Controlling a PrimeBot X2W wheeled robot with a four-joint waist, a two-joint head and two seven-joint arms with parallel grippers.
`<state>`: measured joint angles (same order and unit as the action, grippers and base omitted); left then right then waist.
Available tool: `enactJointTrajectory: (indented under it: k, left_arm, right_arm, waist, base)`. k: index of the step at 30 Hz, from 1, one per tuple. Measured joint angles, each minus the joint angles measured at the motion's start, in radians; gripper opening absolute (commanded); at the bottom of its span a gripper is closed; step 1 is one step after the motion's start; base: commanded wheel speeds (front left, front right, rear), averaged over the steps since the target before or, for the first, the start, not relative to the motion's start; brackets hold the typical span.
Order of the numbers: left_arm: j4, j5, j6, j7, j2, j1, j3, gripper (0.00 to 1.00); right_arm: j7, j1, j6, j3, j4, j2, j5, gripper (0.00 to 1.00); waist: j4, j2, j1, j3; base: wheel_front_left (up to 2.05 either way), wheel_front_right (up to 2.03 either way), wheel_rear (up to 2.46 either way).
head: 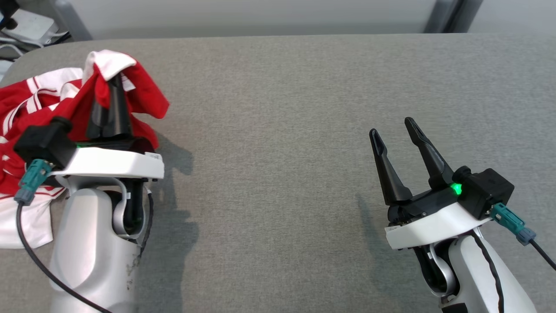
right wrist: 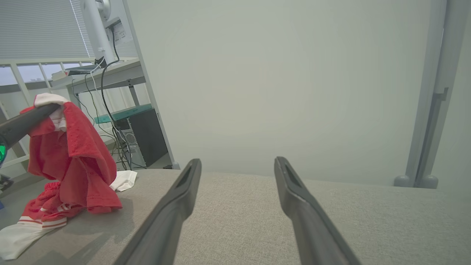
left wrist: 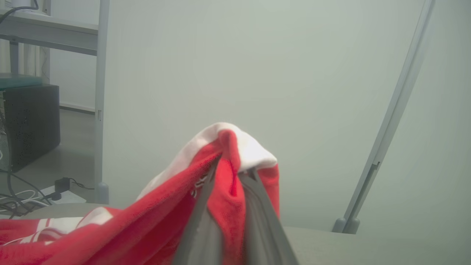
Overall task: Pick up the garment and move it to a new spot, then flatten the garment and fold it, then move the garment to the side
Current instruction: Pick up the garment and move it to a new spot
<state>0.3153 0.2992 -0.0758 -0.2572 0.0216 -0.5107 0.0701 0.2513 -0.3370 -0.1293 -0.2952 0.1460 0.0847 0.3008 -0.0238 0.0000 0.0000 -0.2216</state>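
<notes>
Head view, far left: red-and-white garment [head: 26, 108] heaped at the left end of the grey padded table [head: 282, 108], one fold pulled up into a peak and draped over the tips of the left gripper [head: 116, 82]. Clamped tight on that fold, going by the left wrist view, with red cloth [left wrist: 228, 184] squeezed between the two fingers and a white edge flopped over the top. Bulk of the fabric trailing down and to the left of the pinch, resting on the table beside the forearm.

Judged to be the pick-up-and-carry step. Best done by raising the pinch higher before travelling, to get the trailing bulk clear of the surface instead of dragging it; then carrying rightward toward the bare middle and lowering slowly, to let the cloth spread rather than bunch.

Further right: plain grey surface. Far right: right gripper [head: 392, 127] spread wide, holding nothing, well apart from the garment, seen hanging at the far left of the right wrist view [right wrist: 73, 158].
</notes>
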Motion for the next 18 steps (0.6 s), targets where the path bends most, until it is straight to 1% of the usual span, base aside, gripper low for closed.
enactJointTrajectory:
  k: [7,18]
  left_arm:
    - [-0.006,0.005,0.008,0.0,0.002,0.0,-0.095,0.0]
    - [0.017,0.017,0.025,0.0,0.004,-0.03,-0.23,0.0]
  right_arm:
    - [0.0,0.0,0.0,0.003,0.0,-0.015,0.003,1.0]
    - [0.0,0.005,0.0,0.002,-0.001,-0.023,0.014,1.0]
  waist:
    - [0.061,0.0,0.0,0.024]
    - [0.179,0.0,0.0,0.031]
  base:
    - [0.0,0.0,0.0]
    - [0.0,0.0,0.0]
